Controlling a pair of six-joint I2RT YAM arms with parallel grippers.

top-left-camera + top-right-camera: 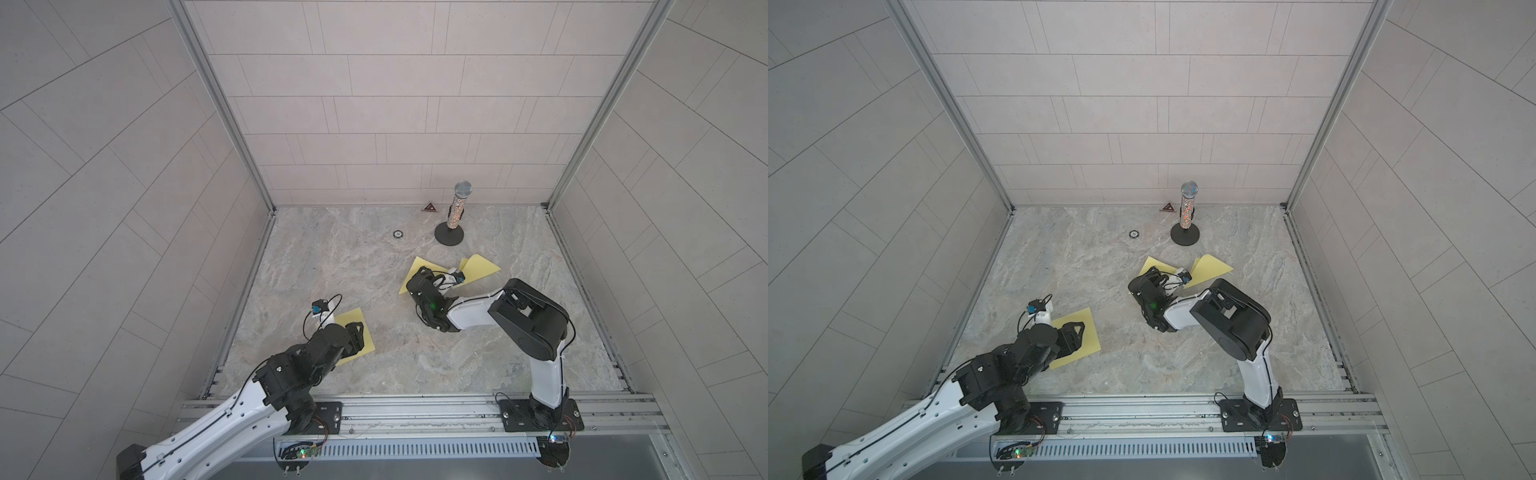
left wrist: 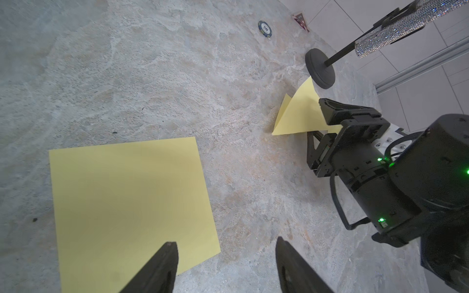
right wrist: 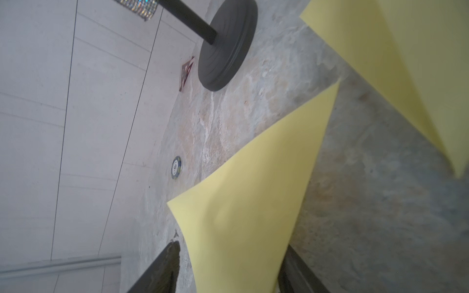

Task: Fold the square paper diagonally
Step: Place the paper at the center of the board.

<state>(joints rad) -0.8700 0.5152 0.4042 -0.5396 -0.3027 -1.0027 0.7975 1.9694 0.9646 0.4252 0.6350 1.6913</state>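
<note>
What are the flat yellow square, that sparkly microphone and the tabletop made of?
The flat yellow square looks like thin matte paper: crisp-edged, no glare. The microphone handle glitters with tiny facets, probably rhinestones; its silvery mesh head is likely metal. The tabletop shows grey-beige veining like stone, but may be printed laminate.

The poker chip (image 2: 264, 28) on the tabletop (image 2: 177, 76), well apart from the microphone stand's base (image 2: 320, 68), reads "50". The triangular sign (image 2: 301, 22) near that base is illegible.
</note>
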